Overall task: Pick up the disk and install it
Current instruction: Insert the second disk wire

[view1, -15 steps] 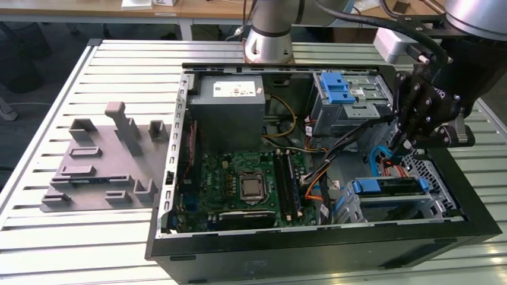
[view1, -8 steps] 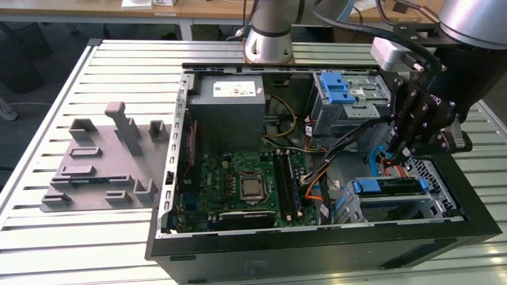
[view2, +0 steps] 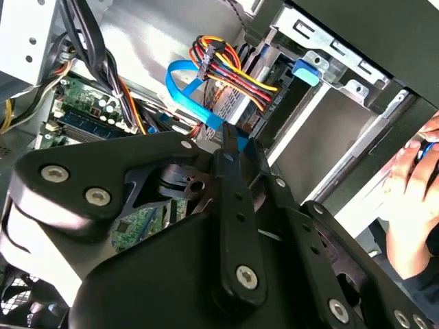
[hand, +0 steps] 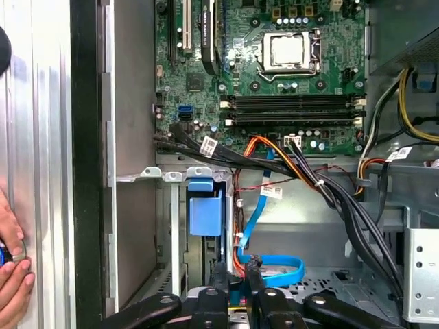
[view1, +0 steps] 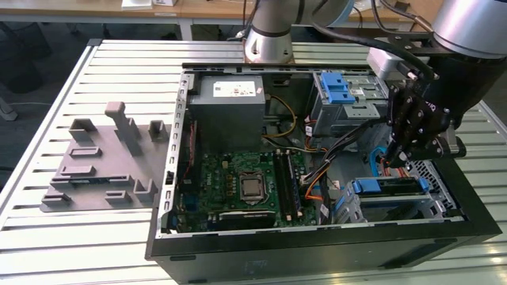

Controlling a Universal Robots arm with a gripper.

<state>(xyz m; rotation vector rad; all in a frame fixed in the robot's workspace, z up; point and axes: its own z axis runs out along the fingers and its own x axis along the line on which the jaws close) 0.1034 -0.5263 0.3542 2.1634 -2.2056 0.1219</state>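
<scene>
Exterior view: disk seated in its bay just beneath closing end effector.

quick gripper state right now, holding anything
Gripper: fingers slightly apart and still closing, with the blue cable at them, hanging inside the open computer case above the disk already in its bay.

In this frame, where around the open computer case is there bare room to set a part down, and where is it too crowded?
Bare slats of the table lie in front of the grey fixture and between it and the case. Inside, cables crowd the gap between the motherboard and the drive bays; the gripper hangs farther right, at the blue cable.
</scene>
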